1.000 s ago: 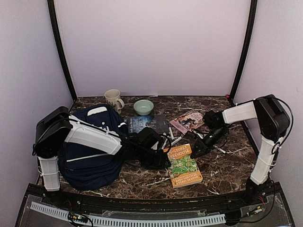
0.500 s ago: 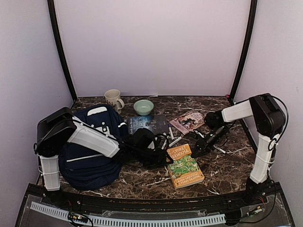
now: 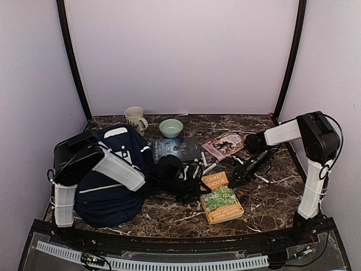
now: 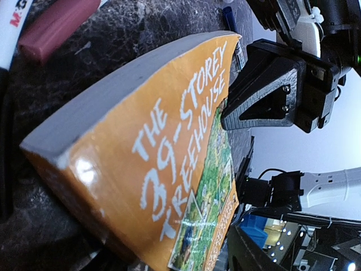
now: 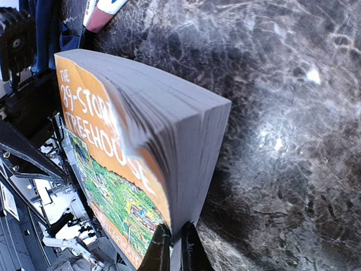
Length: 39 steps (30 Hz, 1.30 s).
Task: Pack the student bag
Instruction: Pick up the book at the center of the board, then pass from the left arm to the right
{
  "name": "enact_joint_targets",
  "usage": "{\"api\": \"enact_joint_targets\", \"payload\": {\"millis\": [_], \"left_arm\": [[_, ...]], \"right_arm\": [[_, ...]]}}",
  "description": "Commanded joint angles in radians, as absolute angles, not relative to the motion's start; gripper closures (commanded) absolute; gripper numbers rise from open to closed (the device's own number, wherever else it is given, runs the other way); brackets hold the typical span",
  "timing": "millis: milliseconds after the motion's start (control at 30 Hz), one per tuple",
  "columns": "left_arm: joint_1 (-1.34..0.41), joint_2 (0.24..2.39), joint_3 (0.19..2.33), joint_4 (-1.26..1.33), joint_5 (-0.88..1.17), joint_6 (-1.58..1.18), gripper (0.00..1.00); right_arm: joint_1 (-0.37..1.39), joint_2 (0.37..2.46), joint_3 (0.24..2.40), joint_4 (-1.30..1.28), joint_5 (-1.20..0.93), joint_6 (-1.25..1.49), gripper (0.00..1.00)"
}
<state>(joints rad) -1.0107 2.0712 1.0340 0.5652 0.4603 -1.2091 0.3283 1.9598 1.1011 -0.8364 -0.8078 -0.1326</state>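
Dark marble table (image 3: pixel 265 203), white-veined, glossy; plain pale walls behind. Student bag (image 3: pixel 107 192) at table's 9 o'clock: navy fabric, soft, slumped, bulky. Orange paperback (image 3: pixel 221 200) at 4 o'clock of centre: thick grey page block, glossy bendy cover. Step, as judged: picking up book for bag. Right gripper (image 3: pixel 236 179) at book's 1 o'clock corner, jaws pinched narrow, apparently on cover edge. Left gripper (image 3: pixel 189 183) at book's 10 o'clock; spread unclear. Next move calls for firmer two-sided hold, then carry toward 9 o'clock. Maroon marker cap (image 4: pixel 56 25): smooth, cylindrical.
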Motion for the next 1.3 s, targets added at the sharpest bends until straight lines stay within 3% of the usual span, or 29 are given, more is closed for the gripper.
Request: {"api": "enact_joint_targets", "payload": {"millis": [0,133,333,667,733,800,900,1033,1267], "left_arm": [[-1.023,2.104,1.005,0.719,0.447,-1.322,0.42],[-1.025,2.070,1.011,0.703,0.396,-1.321,0.50],[-1.025,2.011,0.992,0.645,0.344,-1.291,0.68],[-1.025,1.986,0.993,0.650,0.341,-1.242,0.88],[-1.025,1.968,0.994,0.639,0.338,-1.215,0.96],[-1.025,1.935,1.004,0.583,0.327,-1.169,1.00],[-1.025,1.887,1.049,0.475,0.336,-1.051,1.00],[-1.025,1.822,1.132,0.309,0.362,-0.870,1.00],[-1.012,1.733,1.343,-0.006,0.276,-0.606,1.00]], "right_arm": [[0.336,2.029,1.055,-0.752,-0.534,-0.126,1.00],[0.336,2.006,1.050,-0.745,-0.530,-0.123,1.00],[0.337,1.968,1.044,-0.742,-0.556,-0.142,1.00],[0.334,1.878,1.028,-0.730,-0.556,-0.156,0.98],[0.321,1.832,1.025,-0.735,-0.532,-0.167,0.90],[0.283,1.768,1.021,-0.737,-0.501,-0.172,0.75],[0.186,1.683,1.036,-0.769,-0.533,-0.218,0.64],[0.092,1.616,1.079,-0.894,-0.725,-0.390,0.51],[0.076,1.370,1.065,-0.849,-0.966,-0.465,0.22]]}}
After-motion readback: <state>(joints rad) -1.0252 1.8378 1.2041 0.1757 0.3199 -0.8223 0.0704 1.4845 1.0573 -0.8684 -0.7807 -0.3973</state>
